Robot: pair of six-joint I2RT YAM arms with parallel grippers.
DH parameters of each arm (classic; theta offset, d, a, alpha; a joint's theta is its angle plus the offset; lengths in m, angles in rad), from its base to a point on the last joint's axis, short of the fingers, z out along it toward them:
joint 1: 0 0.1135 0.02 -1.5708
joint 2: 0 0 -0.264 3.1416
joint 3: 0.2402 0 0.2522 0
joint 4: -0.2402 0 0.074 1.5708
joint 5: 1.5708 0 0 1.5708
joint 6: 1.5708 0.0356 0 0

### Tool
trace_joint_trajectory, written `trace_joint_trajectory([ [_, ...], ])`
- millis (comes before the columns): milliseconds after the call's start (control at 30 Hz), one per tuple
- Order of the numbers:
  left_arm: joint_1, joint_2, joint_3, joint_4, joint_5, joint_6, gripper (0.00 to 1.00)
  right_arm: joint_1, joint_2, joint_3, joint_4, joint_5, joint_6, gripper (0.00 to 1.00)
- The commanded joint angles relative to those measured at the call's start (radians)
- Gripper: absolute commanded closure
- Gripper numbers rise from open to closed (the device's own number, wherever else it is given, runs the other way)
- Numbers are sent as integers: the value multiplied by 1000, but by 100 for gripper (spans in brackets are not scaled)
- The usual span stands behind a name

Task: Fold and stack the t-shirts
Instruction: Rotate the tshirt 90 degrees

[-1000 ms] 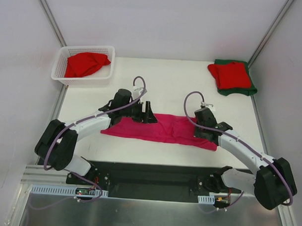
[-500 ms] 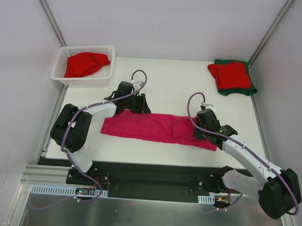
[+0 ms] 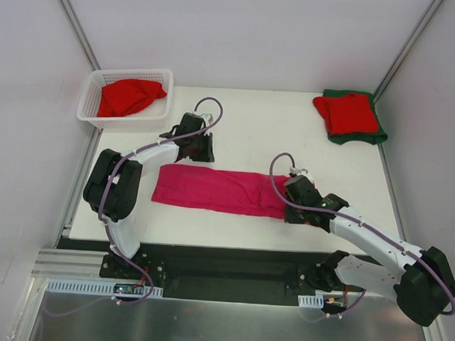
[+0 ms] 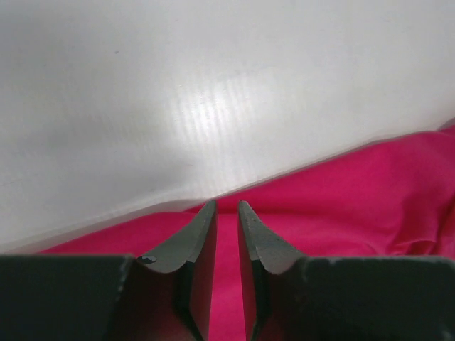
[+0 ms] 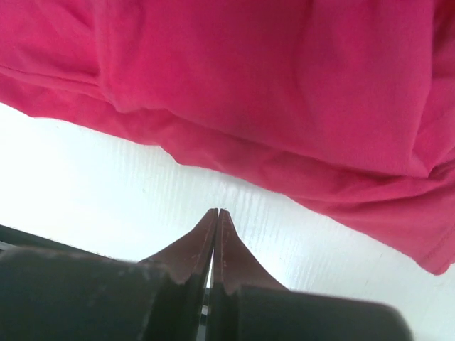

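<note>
Slippage threatens if the left hand, barely parted at the pink t-shirt hem facing the tabletop's far edge (grip unclear), catches one layer; right hand closed, empty.

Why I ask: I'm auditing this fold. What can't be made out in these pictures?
- Left wrist view: whether the left hand pinches the pink t-shirt; its fingers hide the contact.
- Top view: the pink t-shirt's right end, under the right arm.
- Top view: most of the green t-shirt, covered by a folded red t-shirt.
- Top view: whether the bunched red cloth in the basket is one shirt or several.
</note>
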Motion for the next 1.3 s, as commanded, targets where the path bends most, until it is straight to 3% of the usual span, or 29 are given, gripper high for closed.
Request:
trace_joint_trajectory([
  [0, 37, 50, 52, -100, -83, 36, 83, 24, 5, -32, -37, 49, 60, 99],
  [200, 63, 116, 101, -163, -109, 38, 84, 35, 16, -49, -64, 65, 91, 99],
  [633, 73, 179, 123, -226, -121, 26, 86, 54, 206, -9, -75, 138, 114, 99],
  [1267, 73, 47, -95, -227, -98, -42, 92, 64, 559, 239, -1, 161, 48, 99],
])
